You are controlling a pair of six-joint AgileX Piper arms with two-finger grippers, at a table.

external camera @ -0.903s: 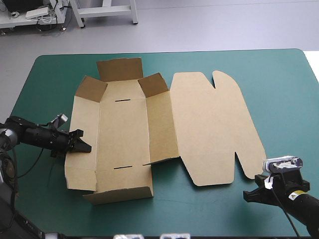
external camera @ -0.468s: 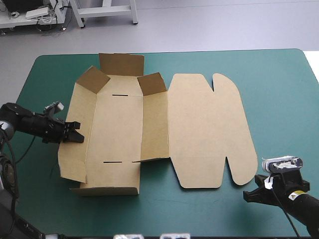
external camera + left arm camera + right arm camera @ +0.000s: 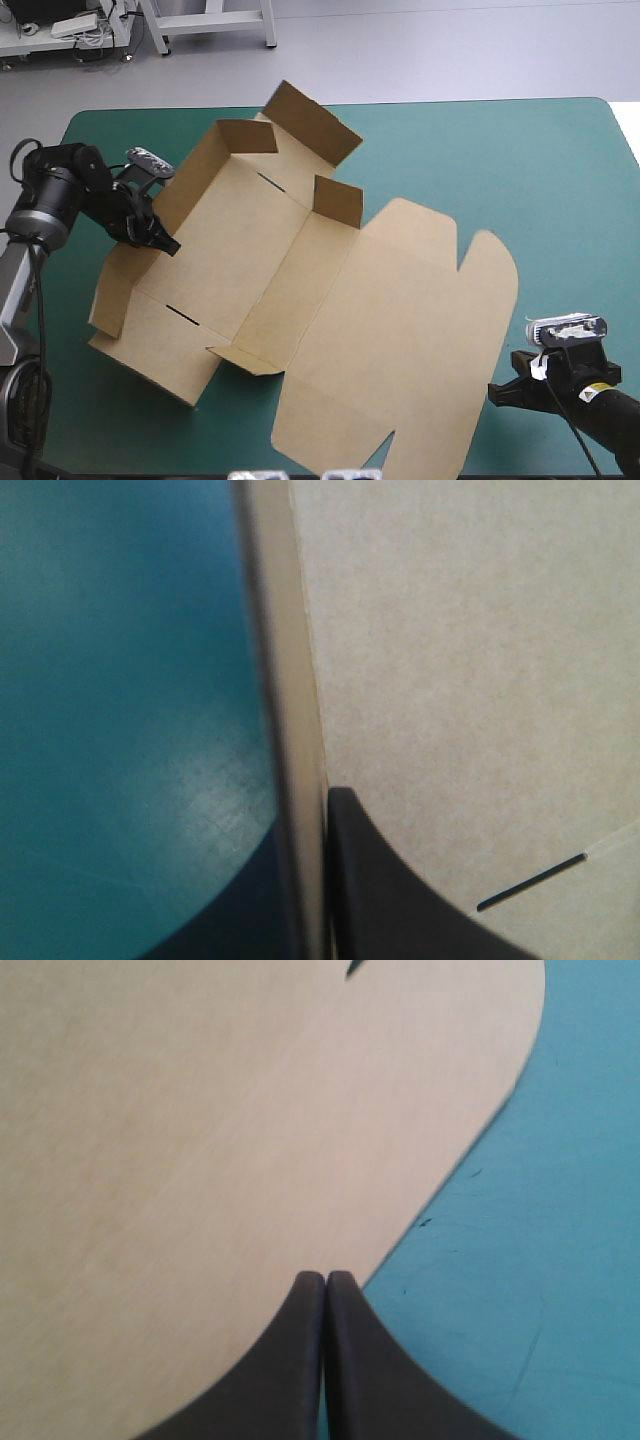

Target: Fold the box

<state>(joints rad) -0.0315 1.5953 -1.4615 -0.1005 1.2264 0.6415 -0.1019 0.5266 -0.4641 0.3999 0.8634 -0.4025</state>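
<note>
Left hand (image 3: 165,243) pinching brown box (image 3: 245,265) by side wall (image 3: 185,190), fingers nearly meeting on board. Box lying skewed across worktop (image 3: 560,180), lid flap (image 3: 400,330) reaching toward right hand (image 3: 502,392), which is sitting closed and empty at lid's rounded edge.

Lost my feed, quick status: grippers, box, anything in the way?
Left gripper shut on the box, at its side wall. Right gripper shut, empty, by the flat lid. Nothing in the way.
</note>
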